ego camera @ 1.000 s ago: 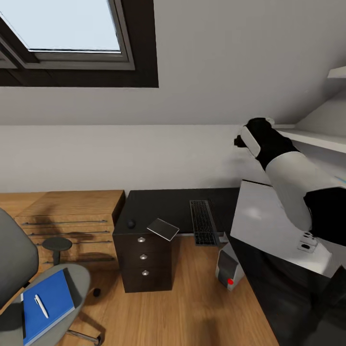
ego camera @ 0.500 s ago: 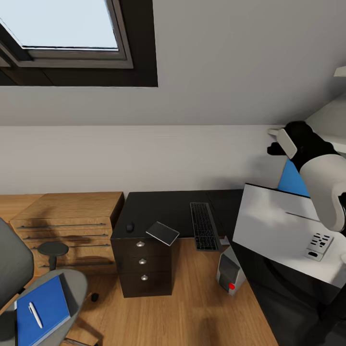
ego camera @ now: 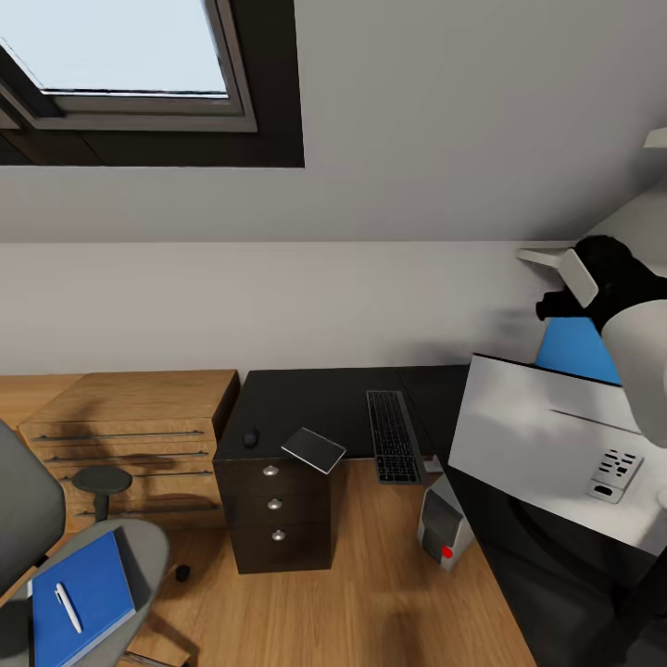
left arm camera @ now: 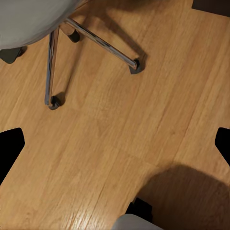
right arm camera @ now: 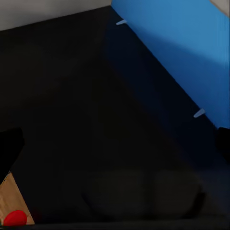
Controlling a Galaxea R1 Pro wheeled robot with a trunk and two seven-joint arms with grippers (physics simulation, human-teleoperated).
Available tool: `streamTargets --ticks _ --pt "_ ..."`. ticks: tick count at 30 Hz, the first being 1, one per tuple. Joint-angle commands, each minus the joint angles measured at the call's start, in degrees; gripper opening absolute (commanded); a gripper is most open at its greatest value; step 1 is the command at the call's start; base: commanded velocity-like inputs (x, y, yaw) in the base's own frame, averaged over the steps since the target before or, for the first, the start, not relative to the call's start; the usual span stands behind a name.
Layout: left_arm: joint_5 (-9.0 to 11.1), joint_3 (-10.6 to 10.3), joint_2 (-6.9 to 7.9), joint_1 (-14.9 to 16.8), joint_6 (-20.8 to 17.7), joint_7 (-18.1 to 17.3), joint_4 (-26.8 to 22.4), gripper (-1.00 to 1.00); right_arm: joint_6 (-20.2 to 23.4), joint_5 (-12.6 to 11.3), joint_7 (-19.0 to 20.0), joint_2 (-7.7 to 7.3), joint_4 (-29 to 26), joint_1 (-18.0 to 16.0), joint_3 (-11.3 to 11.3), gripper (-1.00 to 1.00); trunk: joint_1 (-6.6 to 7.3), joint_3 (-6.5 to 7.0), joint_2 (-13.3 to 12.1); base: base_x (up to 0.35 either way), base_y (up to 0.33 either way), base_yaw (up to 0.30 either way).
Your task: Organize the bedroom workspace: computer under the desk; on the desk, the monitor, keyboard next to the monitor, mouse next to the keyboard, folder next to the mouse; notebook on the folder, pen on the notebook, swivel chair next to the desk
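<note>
The folder (ego camera: 79, 596), pen (ego camera: 64, 607) lying lengthwise atop it, rests on the chair (ego camera: 148, 551) seat at lower left, nearer the left arm, whose gripper's spread I cannot tell.

Blue folder (ego camera: 79, 593) with white pen (ego camera: 63, 605) on the chair seat (ego camera: 144, 547); notebook (ego camera: 314, 449) seemingly overhangs the desk (ego camera: 306, 398).

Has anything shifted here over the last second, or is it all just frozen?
The robot's white-and-black right arm swung rightward, uncovering a blue wall panel. The whole view also shifted as the camera moved. Nothing was grabbed or released. The flat black keyboard, dark grey notebook and bright blue folder stayed put.
</note>
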State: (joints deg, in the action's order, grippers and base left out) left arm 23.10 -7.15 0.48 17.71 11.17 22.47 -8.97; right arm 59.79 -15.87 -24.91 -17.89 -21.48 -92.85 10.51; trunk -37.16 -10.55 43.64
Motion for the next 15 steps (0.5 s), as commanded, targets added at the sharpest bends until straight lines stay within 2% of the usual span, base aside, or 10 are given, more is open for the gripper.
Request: streamTargets --ticks 1,6,11,15 --pt "0.55 -0.50 0.02 0.04 0.18 0.20 0.00 1.00 0.21 -0.72 -0.35 -0.25 -0.03 -0.05 0.41 1.00 -0.01 -0.09 0.07 0.021 0.000 0.000" --pt "0.55 -0.50 0.05 0.05 0.17 0.20 0.00 1.00 0.21 -0.95 -0.33 -1.37 0.26 -0.05 0.41 1.00 -0.01 -0.09 0.07 0.173 0.000 0.000" --pt "0.55 -0.50 0.01 0.04 0.17 0.20 0.00 1.00 0.21 -0.99 -0.32 -1.66 0.52 -0.05 0.46 1.00 -0.01 -0.09 0.07 0.255 0.000 0.000" --pt "0.55 -0.50 0.03 0.04 0.25 0.20 0.00 1.00 0.21 -1.02 -0.32 -1.71 1.28 -0.05 0.47 1.00 -0.01 -0.09 0.07 0.112 0.000 0.000"
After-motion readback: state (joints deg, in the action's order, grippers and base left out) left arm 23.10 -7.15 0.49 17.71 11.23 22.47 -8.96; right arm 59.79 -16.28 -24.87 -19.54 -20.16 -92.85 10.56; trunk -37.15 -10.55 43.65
